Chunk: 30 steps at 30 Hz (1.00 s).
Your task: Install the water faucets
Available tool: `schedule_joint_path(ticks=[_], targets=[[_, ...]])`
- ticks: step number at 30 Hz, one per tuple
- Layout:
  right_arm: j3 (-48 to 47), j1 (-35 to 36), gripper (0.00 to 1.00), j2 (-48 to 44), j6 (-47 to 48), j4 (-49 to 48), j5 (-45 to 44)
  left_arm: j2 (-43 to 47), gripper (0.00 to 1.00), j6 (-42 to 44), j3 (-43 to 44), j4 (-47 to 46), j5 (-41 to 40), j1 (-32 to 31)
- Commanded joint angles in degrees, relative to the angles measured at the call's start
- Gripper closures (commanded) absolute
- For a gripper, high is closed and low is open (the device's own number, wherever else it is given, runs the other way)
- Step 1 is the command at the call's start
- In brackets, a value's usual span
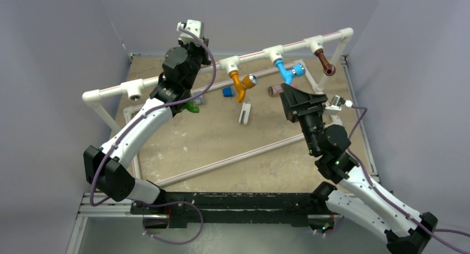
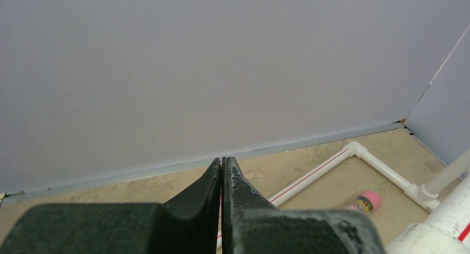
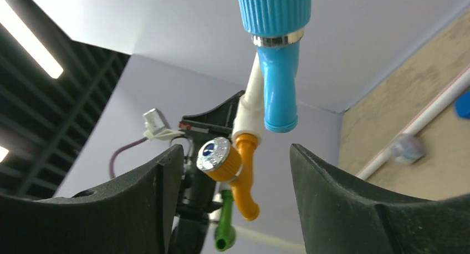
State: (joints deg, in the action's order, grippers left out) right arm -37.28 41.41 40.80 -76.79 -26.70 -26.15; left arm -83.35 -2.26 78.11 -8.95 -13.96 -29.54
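Note:
Three water faucets hang from the raised white pipe (image 1: 183,76): the orange faucet (image 1: 240,85), the blue faucet (image 1: 287,72) and the brown faucet (image 1: 325,62). A green faucet (image 1: 191,106) shows just below my left arm; whether it is fixed to the pipe I cannot tell. My right gripper (image 1: 288,90) is open just under the blue faucet (image 3: 277,82), touching nothing. Between its fingers (image 3: 235,148) the orange faucet (image 3: 244,176) and green faucet (image 3: 224,223) show farther off. My left gripper (image 2: 222,161) is shut on nothing and points at the back wall.
An empty tee (image 1: 134,90) sits at the pipe's left end. On the table lie a small blue cube (image 1: 227,91), a brown cylinder with a pink cap (image 1: 275,90), a white fitting (image 1: 244,112) and a long pipe of the white frame's base. Walls close in on three sides.

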Motion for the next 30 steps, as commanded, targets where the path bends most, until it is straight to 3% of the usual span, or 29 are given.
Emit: schedule_joint_path(ticks=[1, 6, 12, 18, 21, 25, 30], targets=[[-3.18, 0.01, 0.27, -2.54, 12.85, 8.03, -5.35, -6.25, 1.00, 2.00, -6.96, 19.28, 3.36, -1.83], [-6.08, -0.01, 0.24, -2.53, 30.89, 12.13, -7.14, -6.60, 1.00, 2.00, -6.93, 19.30, 3.24, -1.78], [-6.65, -0.01, 0.22, -3.41, 58.06, 9.45, -8.11, -6.67, 1.00, 2.00, -6.91, 19.40, 3.10, -1.88], [-6.75, -0.01, 0.21, -4.53, 87.51, 9.62, -3.23, -6.67, 1.00, 2.00, -6.92, 19.38, 3.06, -1.90], [-7.04, -0.01, 0.18, -4.55, 104.38, 14.47, 3.72, -6.65, 1.00, 2.00, -6.91, 19.36, 3.06, -1.88], [-6.85, -0.01, 0.15, -4.42, 119.03, 20.16, 6.64, -6.63, 1.00, 2.00, -6.91, 19.40, 3.06, -1.84], [-3.10, 0.00, 0.13, -5.61, 137.25, 13.97, 4.72, -6.52, 1.00, 2.00, -6.88, 19.45, 3.23, -1.91]])
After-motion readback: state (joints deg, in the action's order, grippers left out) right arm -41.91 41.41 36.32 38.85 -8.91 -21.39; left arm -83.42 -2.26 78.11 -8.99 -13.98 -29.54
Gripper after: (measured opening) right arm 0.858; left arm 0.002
